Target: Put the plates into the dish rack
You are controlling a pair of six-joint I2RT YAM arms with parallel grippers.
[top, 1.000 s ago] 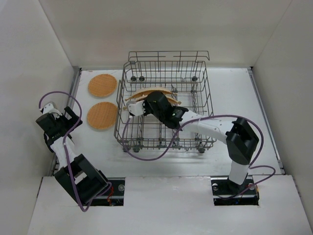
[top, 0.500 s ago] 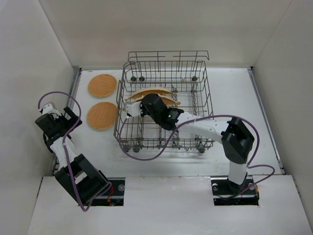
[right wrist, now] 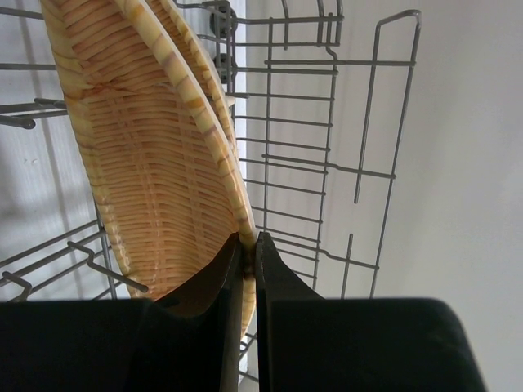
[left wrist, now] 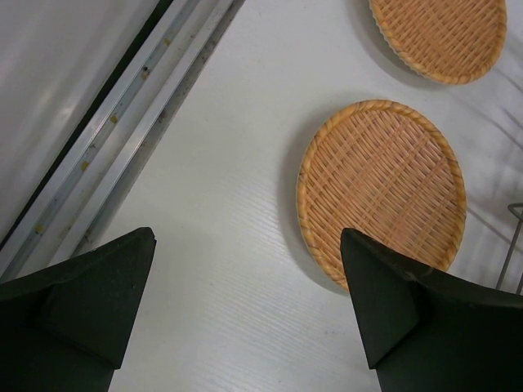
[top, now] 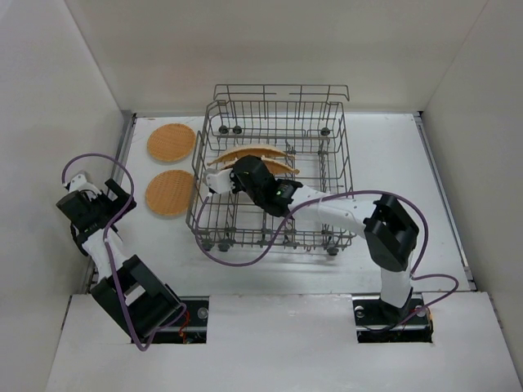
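Observation:
The grey wire dish rack (top: 337, 175) stands mid-table. Two woven orange-tan plates stand on edge among its tines, one (top: 249, 153) behind the other (top: 282, 167). My right gripper (top: 222, 178) reaches inside the rack at its left side. In the right wrist view this gripper (right wrist: 248, 245) is shut on the rim of the nearer plate (right wrist: 147, 163), with the second plate (right wrist: 192, 69) just behind it. Two more plates lie flat on the table left of the rack, one far (top: 171, 142) and one near (top: 170, 193). My left gripper (left wrist: 245, 302) hovers open over bare table beside the near plate (left wrist: 384, 184).
A metal rail (left wrist: 122, 131) runs along the table's left edge by the white wall. White walls close in the table on the left, back and right. A rack wire (left wrist: 511, 245) shows at the right edge of the left wrist view.
My right gripper has moved left inside the rack with the plate rim in it, and the rack has slid slightly left. The left arm has not moved.

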